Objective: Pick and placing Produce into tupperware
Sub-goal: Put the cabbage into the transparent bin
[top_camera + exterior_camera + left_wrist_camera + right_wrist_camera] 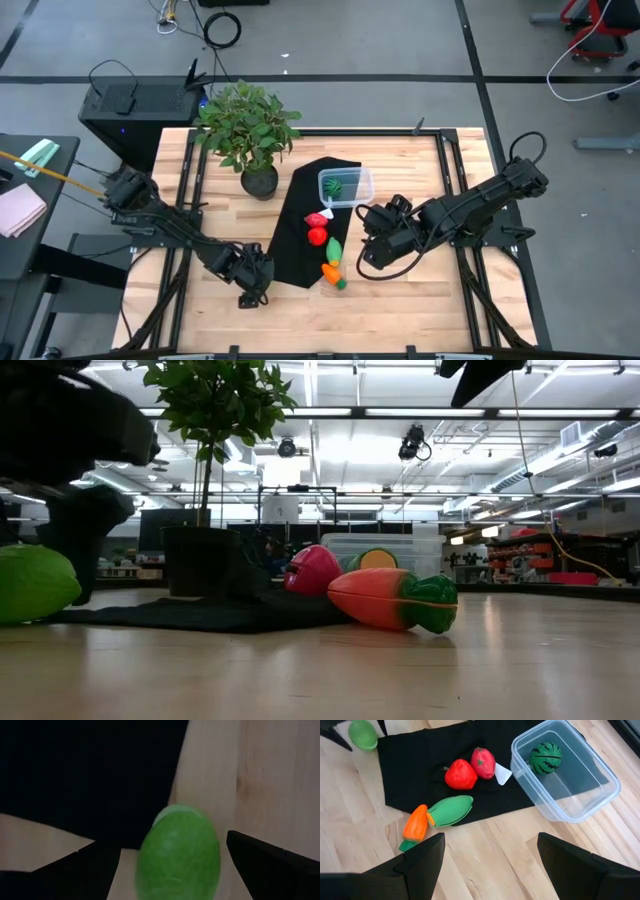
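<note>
Sitting between the left gripper's (170,857) spread fingers is the lime (179,852), a glossy lime-green ball, resting on bare wood just off the cloth's (90,775) edge; whether the fingers are touching it, I cannot tell. The high view is hiding that ball under the left gripper (254,285), but the low view is catching it as a green lump (35,582) at the far edge.

The right gripper (487,855) is hovering with jaws wide and nothing between them. Ahead of those jaws the rest of the produce is lying on the cloth (420,755): two red pieces (461,774) touching, a ribbed green oblong (449,810), and an orange carrot (416,824) just beside it, half on the wood. The striped dark-green ball (545,758) is already sitting inside the clear tub (600,790), off to one side beyond the jaws.

The low view is showing the carrot (392,598) lengthwise, green tip and all, with a plant pot (195,560) behind. From above, the plant (246,125) is standing near the tub (362,183).
</note>
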